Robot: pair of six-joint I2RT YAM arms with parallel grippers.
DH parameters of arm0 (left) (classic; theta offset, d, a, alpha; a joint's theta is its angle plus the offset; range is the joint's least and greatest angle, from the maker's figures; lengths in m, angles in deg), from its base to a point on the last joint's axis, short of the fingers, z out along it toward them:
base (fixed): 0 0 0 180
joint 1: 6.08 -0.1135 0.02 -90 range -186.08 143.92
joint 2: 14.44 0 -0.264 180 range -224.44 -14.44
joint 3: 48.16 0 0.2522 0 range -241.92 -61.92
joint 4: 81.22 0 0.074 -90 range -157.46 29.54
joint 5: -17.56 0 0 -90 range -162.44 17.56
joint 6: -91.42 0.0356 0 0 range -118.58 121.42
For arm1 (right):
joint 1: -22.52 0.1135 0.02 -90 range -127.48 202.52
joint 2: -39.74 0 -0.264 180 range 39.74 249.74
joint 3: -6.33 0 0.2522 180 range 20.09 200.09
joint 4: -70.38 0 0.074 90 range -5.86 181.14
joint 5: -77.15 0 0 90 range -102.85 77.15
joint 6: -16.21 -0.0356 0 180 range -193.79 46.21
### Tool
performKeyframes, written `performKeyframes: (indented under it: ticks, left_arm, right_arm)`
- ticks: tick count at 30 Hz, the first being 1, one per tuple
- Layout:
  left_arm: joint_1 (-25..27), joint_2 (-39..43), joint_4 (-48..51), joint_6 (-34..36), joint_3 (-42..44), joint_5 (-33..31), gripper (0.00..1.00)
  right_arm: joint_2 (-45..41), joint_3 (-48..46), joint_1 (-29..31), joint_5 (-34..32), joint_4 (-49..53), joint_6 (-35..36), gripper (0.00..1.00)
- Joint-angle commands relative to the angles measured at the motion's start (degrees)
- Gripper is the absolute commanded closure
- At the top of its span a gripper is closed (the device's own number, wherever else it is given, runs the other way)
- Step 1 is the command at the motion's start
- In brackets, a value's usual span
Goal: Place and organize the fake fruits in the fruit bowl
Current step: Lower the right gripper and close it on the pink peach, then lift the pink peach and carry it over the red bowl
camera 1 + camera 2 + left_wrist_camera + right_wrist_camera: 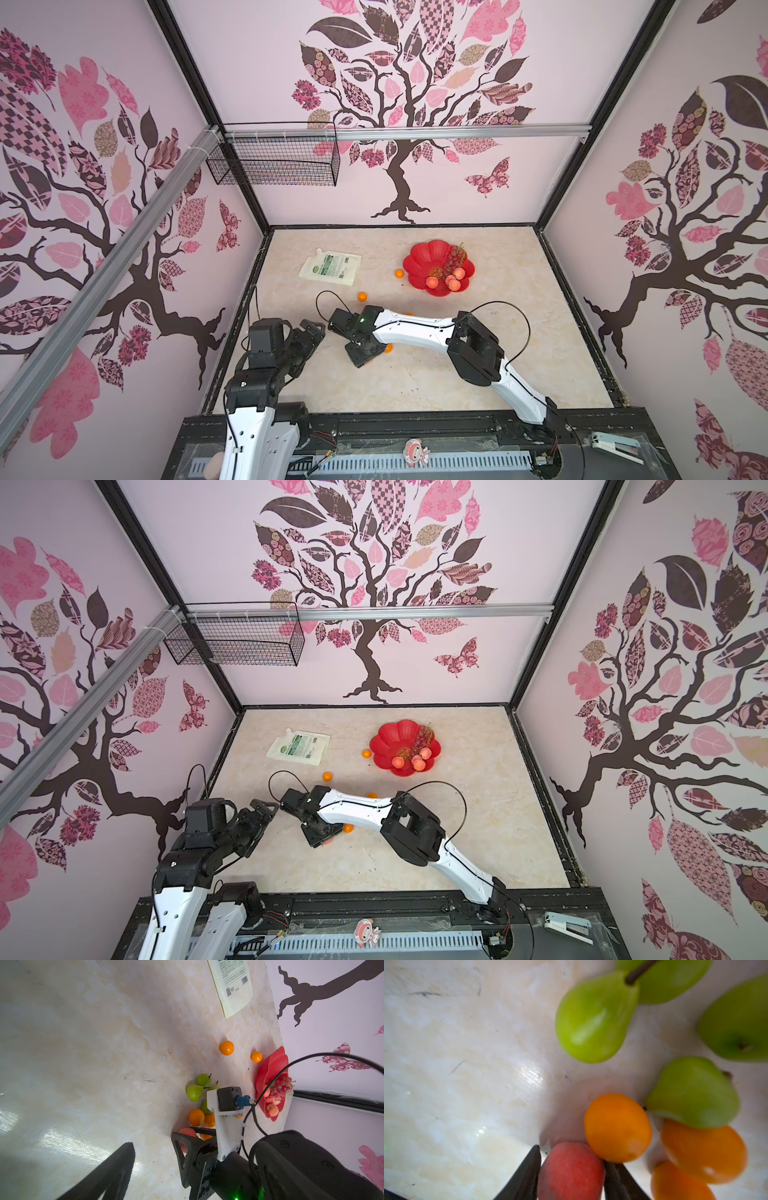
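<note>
My right gripper (572, 1155) points down at the table with a pink-red peach (571, 1174) between its fingers, both closing in on the peach's sides. An orange ball (617, 1128) touches that peach, with more oranges (704, 1151) and green pears (593, 1020) beside it. In both top views the right gripper (360, 354) hides most of this cluster. The red fruit bowl (424, 257) stands at the back right and holds a grape bunch (455, 257) and four peaches (432, 282). My left gripper (313, 330) hovers open and empty, left of the right wrist.
A white pouch (330, 268) lies flat at the back left. Two loose oranges (399, 273) (362, 296) sit between pouch and bowl. A black wire basket (274, 160) hangs on the back wall. The right arm's cable (311, 1057) crosses the left wrist view.
</note>
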Motion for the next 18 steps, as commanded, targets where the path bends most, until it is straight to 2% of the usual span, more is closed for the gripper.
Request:
performKeyframes:
  ticks: [1,10,18]
  left_arm:
    - [-0.22,-0.51,-1.86,2.22,1.75,2.39,0.05]
    - [1.02,-1.93,-5.39,3.44,1.61,7.26,0.06]
    - [10.37,-3.6,-14.15,-1.15,2.44,3.78,0.06]
  right_arm:
    - [-2.97,-2.56,0.1,0.48,0.0,-0.69,0.54]
    - [-12.63,-8.4,-0.59,0.93,-2.2,-2.72,0.55]
    - [-25.75,-19.09,-5.07,1.04,-4.87,-4.01,0.56]
